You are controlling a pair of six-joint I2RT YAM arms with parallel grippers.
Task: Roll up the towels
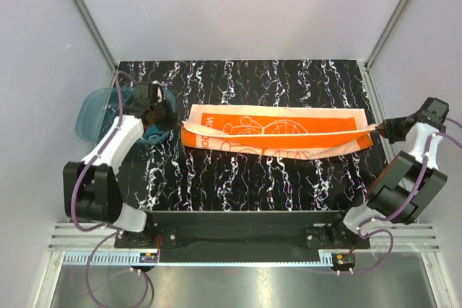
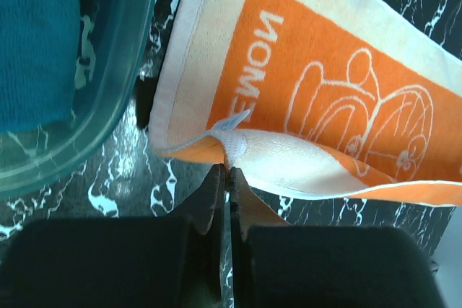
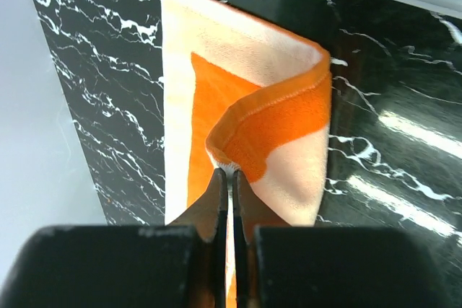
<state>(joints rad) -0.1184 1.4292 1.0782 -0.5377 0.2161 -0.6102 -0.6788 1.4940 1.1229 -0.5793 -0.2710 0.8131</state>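
Observation:
An orange towel [image 1: 278, 131] with white print lies stretched across the middle of the black marbled table, its near long edge lifted and partly folded over. My left gripper [image 1: 173, 126] is shut on its near-left corner, and the left wrist view shows the closed jaws [image 2: 229, 169] pinching the bunched white hem of the orange towel [image 2: 325, 63]. My right gripper [image 1: 377, 129] is shut on the right end, where its jaws [image 3: 232, 171] pinch a curled-over corner of the orange towel [image 3: 216, 55]. A teal-blue towel [image 2: 36, 41] lies inside the tray.
A translucent blue plastic tray [image 1: 92, 117] sits at the far left, just beside my left gripper, and its rim [image 2: 123, 91] lies close to the towel's left end. Grey enclosure walls with metal posts surround the table [image 1: 238, 185].

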